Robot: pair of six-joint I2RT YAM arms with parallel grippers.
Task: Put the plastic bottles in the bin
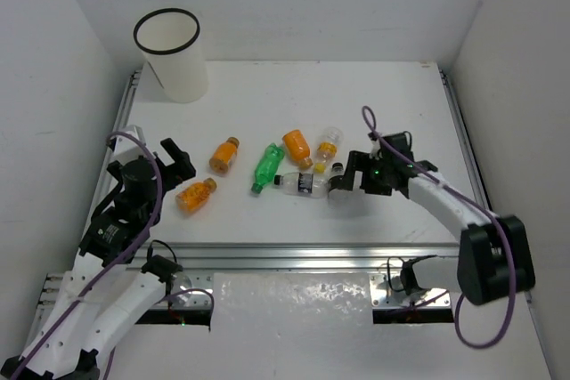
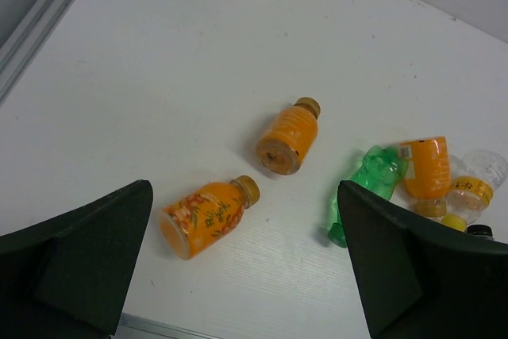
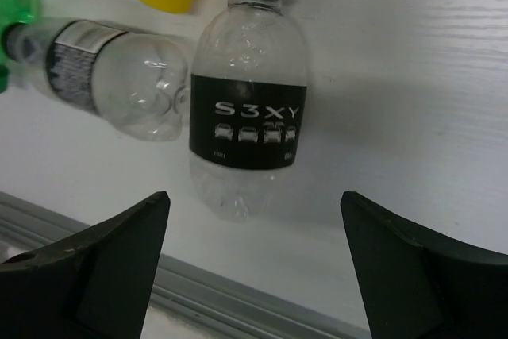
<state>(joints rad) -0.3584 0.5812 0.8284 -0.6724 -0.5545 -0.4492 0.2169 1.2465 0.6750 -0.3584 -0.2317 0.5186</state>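
Clearly "S3XY" on clear bottle [image 3: 248, 109]

Left fingers [image 2: 79, 260] apart, right fingers [image 3: 87, 267] apart

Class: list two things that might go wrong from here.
1. The open right hand is aimed at the clear black-labelled plastic bottle, which lies close beside another clear bottle; closing may knock that one rolling.
2. The tall white bin stands in the far left corner; a long carry could clip its rim.

Right gripper [image 3: 252, 216] jaws spread wide; clear black-capped bottle [image 3: 248, 109], label S3XY, lies on white table [image 3: 397, 77] between fingertips, second clear bottle [image 3: 111, 73] against its left side.
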